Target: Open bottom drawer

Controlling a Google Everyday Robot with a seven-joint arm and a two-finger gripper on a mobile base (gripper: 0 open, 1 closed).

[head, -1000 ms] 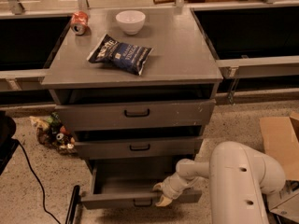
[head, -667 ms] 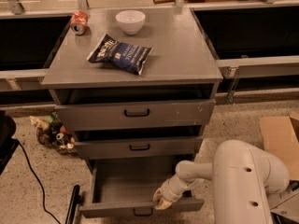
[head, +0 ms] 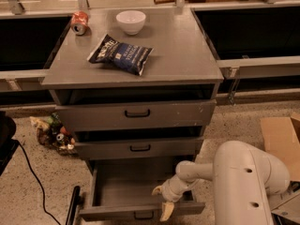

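**A:** Where is the bottom drawer?

**B:** The bottom drawer (head: 131, 191) is at the foot of the bench (head: 183, 50), under the two taller grey fronts. It stands well out. I see its bare floor, and its front panel sits clear forward of the middle drawer (head: 140, 147) above it.

**A:** And your pincer?

**B:** My pincer (head: 161, 201) is low at the drawer's front right, on the top edge of the panel, just right of the small black handle (head: 143, 215). It is spread wide. One fingertip (head: 157, 190) points over the inside of the drawer and the other hangs down across the outside of the panel. I cannot tell whether it presses on the panel.

**A:** Which step is this?

**B:** I judge it to be the end of the pull, with the opening nearly or fully done.

**A:** What does the next move call for?

**B:** If more travel is wanted, a short, level draw straight out, so the drawer does not skew. Otherwise I should lift up and away from the panel without nudging it back in.
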